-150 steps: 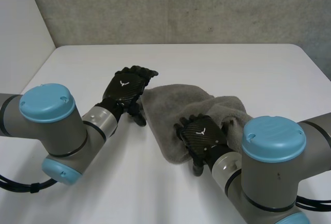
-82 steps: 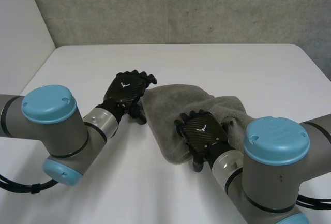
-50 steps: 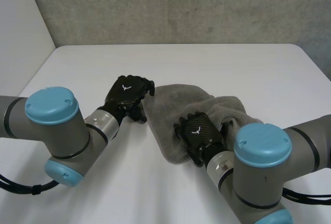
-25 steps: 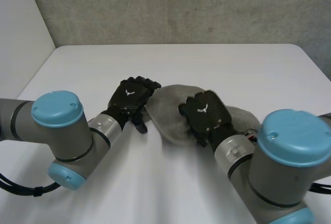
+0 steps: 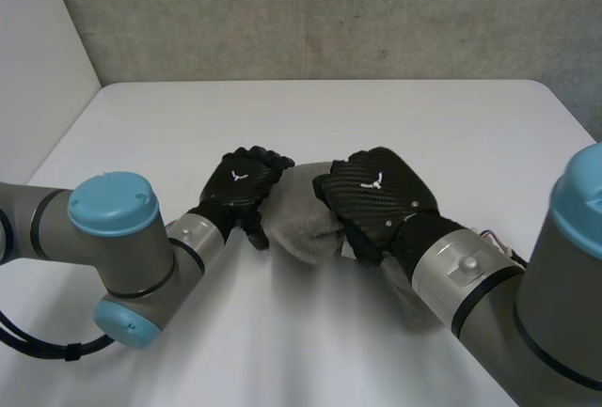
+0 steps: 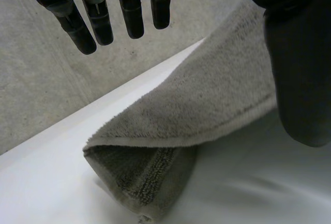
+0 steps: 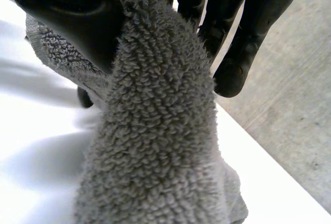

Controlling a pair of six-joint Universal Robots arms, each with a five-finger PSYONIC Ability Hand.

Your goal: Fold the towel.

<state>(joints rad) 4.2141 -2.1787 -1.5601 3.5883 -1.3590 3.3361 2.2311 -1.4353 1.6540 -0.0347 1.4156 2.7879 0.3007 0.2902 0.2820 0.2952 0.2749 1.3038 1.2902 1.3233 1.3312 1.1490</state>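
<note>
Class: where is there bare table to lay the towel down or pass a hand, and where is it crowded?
Bare table spans the far side, from the towel to the wall, and the near strip between the left arm and right arm. Crowded: the middle, where the right hand pinches the towel beside the left hand.

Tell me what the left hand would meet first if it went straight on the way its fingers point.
Most likely the towel: its raised fold sits just beyond the fingertips of the left hand, with the right hand gripping it behind. Depth is hard to judge.
</note>
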